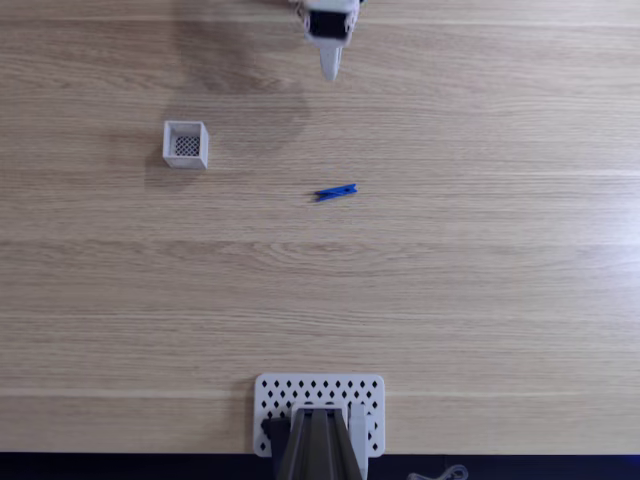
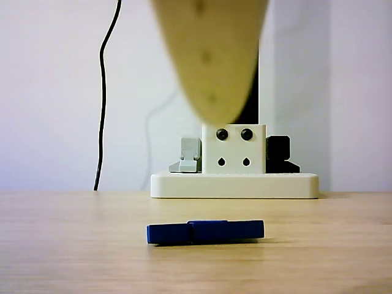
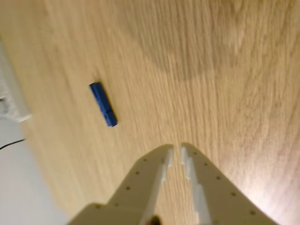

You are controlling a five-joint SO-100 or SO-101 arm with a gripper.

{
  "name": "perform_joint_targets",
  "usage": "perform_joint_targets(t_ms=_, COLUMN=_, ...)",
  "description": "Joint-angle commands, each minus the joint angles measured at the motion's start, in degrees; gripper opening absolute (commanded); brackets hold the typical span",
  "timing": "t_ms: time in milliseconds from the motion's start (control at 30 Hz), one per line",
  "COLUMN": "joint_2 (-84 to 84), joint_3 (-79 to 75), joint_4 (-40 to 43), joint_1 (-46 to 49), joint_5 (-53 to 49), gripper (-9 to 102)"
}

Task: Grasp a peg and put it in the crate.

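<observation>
- The blue peg (image 1: 336,191) lies flat on the worktop (image 1: 480,280).
- The crate (image 1: 186,144) sits far left of it in the fixed view.
- The gripper (image 3: 177,151) is nearly closed, holding nothing.

A bright blue slim plastic clothespin peg (image 1: 336,191) and a white square plastic crate (image 1: 185,144) with a dark dotted mesh bottom contrast with the pale, streaky-grained wooden table (image 1: 480,280), whose near edge carries a white diamond-perforated plate (image 1: 320,396).

even bright light | soft shadows on table (image 1: 480,280) | wrist view blurred
</observation>
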Motion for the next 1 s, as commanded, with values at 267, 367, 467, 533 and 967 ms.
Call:
perform_joint_targets(t_ms=267, joint_2=-39.73, joint_3=-39.37, joint_4=11.25, joint_1=-0.26, joint_5=-23.55, gripper=0)
perform_joint_targets(t_ms=367, joint_2=-46.14, joint_3=-50.27, joint_4=15.91, joint_1=0.44, joint_5=-25.75, gripper=0)
perform_joint_targets(t_ms=467, joint_2=-53.09, joint_3=-60.91, joint_4=21.71, joint_1=0.00, joint_5=-25.49, gripper=0)
perform_joint_targets(t_ms=533, joint_2=-57.66, joint_3=-67.85, joint_4=25.58, joint_1=-0.53, joint_5=-25.31, gripper=0)
perform_joint_targets(t_ms=967, joint_2=-76.29, joint_3=-90.18, joint_4=29.44, joint_1=-2.02, joint_5=-17.75, gripper=10)
